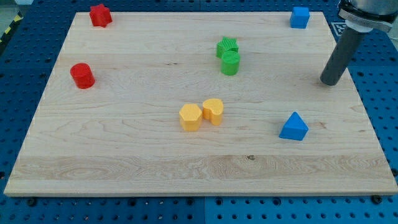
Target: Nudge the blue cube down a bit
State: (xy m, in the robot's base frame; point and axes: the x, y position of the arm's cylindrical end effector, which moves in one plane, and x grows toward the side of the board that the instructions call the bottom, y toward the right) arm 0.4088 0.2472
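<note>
Pale wooden surface [124, 149] over a blue perforated base, filling most of the frame. Blue cube [300, 17] at the upper right of the frame, close to the surface's top edge, standing alone. Dark rod coming down from the upper right corner, with my tip [331, 83] at the right of the frame, near the surface's right edge, below and to the right of the blue cube and well apart from it. No gripper on this arm, so nothing to open or close; touching no block.

Blue triangular block [293, 127] lower right of centre, below and to the left of my tip, apart from it. Two green blocks just above centre, touching: green star-like block [227, 46] and green cylinder [231, 63] directly below it. Two yellow-orange blocks at centre, side by side: orange hexagonal block [190, 117] and yellow block [213, 111] on its right, shape unclear. Red cylinder [82, 75] at the left; red star-like block [100, 15] at the upper left.
</note>
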